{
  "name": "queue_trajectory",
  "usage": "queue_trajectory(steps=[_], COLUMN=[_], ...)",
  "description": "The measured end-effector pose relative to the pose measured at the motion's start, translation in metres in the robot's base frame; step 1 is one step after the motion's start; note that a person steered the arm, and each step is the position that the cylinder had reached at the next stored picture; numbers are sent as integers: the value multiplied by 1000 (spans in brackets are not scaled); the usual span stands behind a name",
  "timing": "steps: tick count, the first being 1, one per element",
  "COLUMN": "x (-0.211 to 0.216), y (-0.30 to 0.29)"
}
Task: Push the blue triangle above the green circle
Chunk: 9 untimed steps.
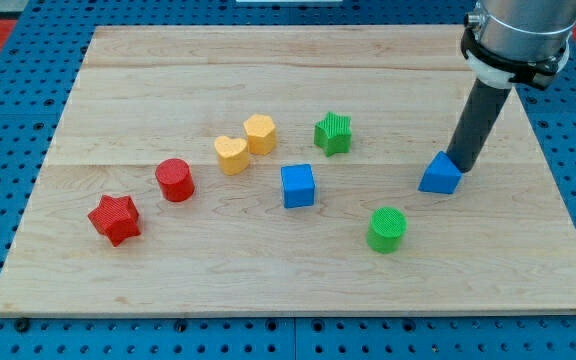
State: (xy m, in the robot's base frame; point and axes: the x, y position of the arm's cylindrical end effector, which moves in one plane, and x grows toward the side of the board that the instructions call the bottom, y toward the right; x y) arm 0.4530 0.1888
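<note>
The blue triangle (440,175) lies on the wooden board towards the view's right. The green circle (387,229) sits below it and a little to its left. My tip (463,165) is at the triangle's upper right edge, touching or almost touching it. The dark rod rises from there to the arm's grey body at the view's top right.
A blue cube (297,186) lies near the board's middle, a green star (333,132) above it. A yellow heart (231,155) and a yellow hexagon (260,133) sit left of the star. A red cylinder (175,180) and a red star (115,219) lie at the left.
</note>
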Motion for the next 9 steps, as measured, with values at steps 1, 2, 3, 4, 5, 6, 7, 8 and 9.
queue_trajectory(steps=[1,2,3,4,5,6,7,8,9], x=[3,6,22,39,39,39,35,33,41], y=[-5,-7,-7,-10,-18,-33,-52,-59,-50])
